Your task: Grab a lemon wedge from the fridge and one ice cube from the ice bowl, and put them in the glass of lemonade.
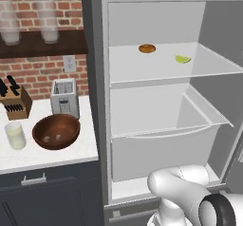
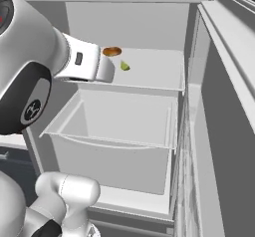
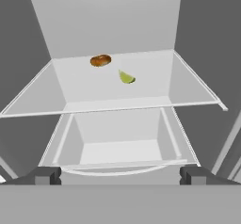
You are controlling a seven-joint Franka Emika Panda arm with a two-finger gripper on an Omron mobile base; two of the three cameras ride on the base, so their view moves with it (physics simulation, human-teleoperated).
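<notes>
The fridge (image 1: 97, 78) stands open and shows its white inside. On its upper glass shelf (image 1: 142, 70) lies the small yellow-green lemon wedge (image 1: 182, 59) (image 2: 124, 66) (image 3: 126, 77), towards the right. My gripper (image 3: 120, 176) is open and holds nothing; it sits in front of the fridge, well short of the wedge and at about shelf height. Its two dark fingertips (image 3: 47, 176) stand far apart. On the counter to the left are the brown wooden ice bowl (image 1: 56, 131) and the glass of lemonade (image 1: 15, 136), left of the bowl.
A flat round orange-brown item (image 1: 147, 48) (image 3: 100, 60) lies behind and left of the wedge. Below the shelf is a clear drawer (image 1: 161, 139) (image 3: 117, 148). A toaster (image 1: 64, 97), a knife block (image 1: 14, 101) and two frosted glasses (image 1: 47, 21) on a wall shelf are at left.
</notes>
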